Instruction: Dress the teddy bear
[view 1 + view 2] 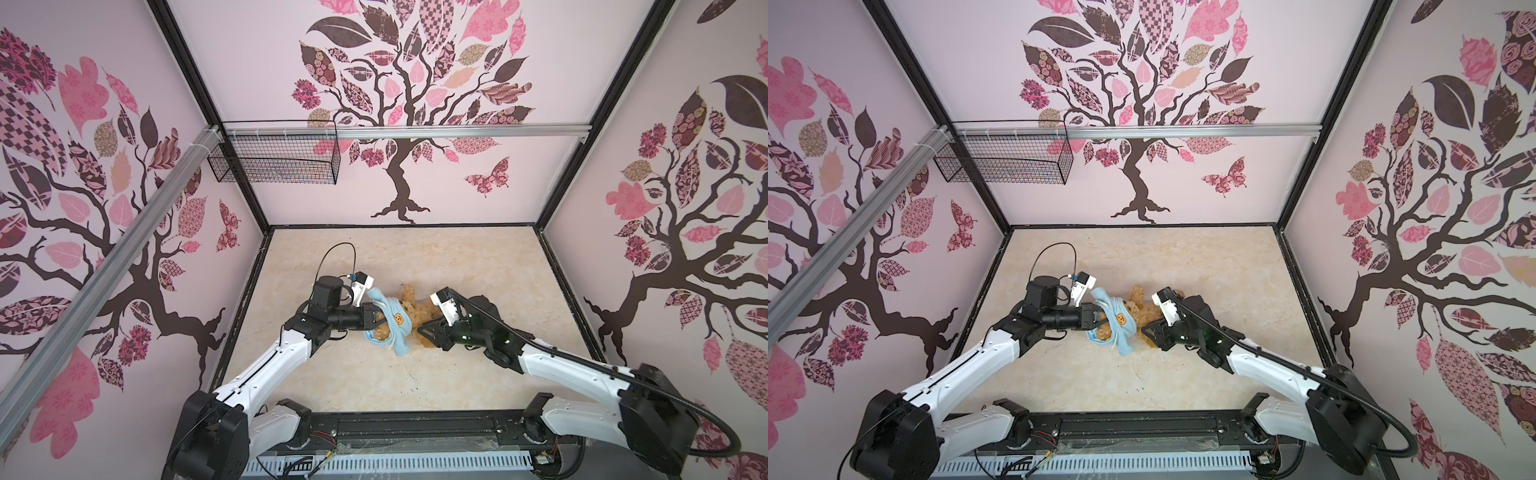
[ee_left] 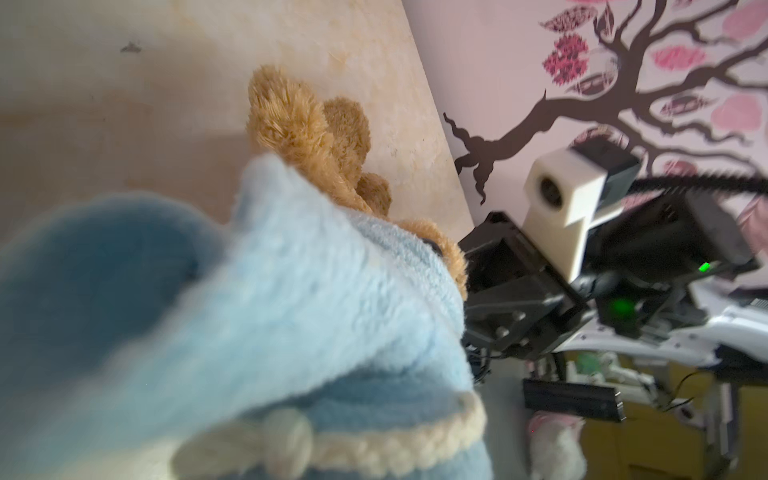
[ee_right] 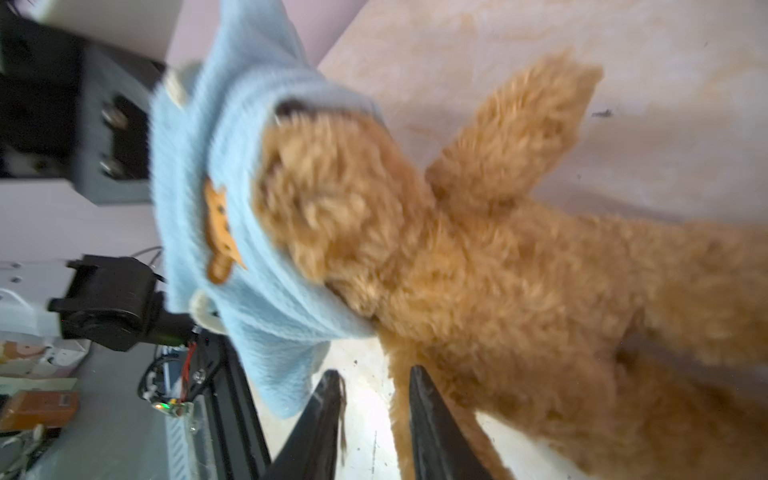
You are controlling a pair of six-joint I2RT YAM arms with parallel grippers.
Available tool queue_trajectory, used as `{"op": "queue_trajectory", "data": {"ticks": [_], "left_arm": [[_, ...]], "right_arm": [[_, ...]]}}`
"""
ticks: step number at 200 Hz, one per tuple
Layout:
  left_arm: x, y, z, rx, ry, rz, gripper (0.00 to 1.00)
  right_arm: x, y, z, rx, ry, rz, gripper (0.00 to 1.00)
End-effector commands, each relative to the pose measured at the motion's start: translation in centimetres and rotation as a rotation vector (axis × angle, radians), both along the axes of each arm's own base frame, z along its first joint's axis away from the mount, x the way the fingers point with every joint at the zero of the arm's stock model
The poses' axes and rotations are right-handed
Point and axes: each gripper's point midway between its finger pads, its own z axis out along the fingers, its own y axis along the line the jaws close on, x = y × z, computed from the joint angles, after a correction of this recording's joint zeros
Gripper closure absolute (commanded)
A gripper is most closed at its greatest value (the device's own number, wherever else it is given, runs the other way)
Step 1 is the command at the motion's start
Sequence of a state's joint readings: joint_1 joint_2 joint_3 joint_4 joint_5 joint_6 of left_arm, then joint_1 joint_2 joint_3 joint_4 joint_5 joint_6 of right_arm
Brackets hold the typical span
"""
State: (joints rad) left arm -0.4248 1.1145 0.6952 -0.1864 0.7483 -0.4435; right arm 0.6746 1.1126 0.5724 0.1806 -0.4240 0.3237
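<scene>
Right wrist view: right gripper (image 3: 374, 419) jaws spread, nothing between them; bare table (image 3: 457, 62) shows through gap, just beside bear's flank. Teddy bear (image 3: 478, 270) is held up over mid-table between both arms, light-blue shirt (image 3: 232, 166) bunched around head, limbs uncovered. In a top view: left gripper (image 1: 378, 318) pressed shut on shirt edge, likely anchoring garment so it can be drawn down over body. Dressing judged early. Right jaws likely placed for grip on hem or bear.
</scene>
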Motion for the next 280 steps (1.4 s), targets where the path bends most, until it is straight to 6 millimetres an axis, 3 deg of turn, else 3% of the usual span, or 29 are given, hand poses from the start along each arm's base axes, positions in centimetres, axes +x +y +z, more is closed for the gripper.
{"op": "queue_trajectory", "data": {"ticks": [1, 31, 77, 110, 160, 248, 280], "left_arm": [[-0.1, 0.2, 3.0, 0.092, -0.378, -0.099, 1.00], [-0.7, 0.9, 3.0, 0.178, -0.528, -0.158, 1.00], [-0.9, 1.5, 3.8, 0.247, -0.734, -0.199, 1.00], [-1.0, 1.6, 3.7, 0.260, -0.787, -0.205, 1.00], [-1.2, 1.5, 3.7, 0.251, -0.795, -0.210, 1.00], [-1.5, 1.2, 3.1, 0.258, -0.782, -0.237, 1.00], [-1.8, 1.0, 2.7, 0.269, -0.777, -0.252, 1.00]], "right_arm": [[-0.8, -1.1, 4.1, 0.056, -0.019, 0.048, 0.63], [-0.9, -1.0, 7.5, 0.138, 0.015, 0.079, 0.57], [0.9, 2.4, 10.1, 0.275, 0.179, 0.140, 0.59], [1.9, 4.1, 8.8, 0.255, 0.274, 0.162, 0.64], [1.9, 6.2, 8.3, 0.279, 0.330, 0.201, 0.64], [2.0, 8.0, 7.4, 0.297, 0.375, 0.201, 0.67], [3.0, 8.0, 7.2, 0.273, 0.360, 0.154, 0.73]]}}
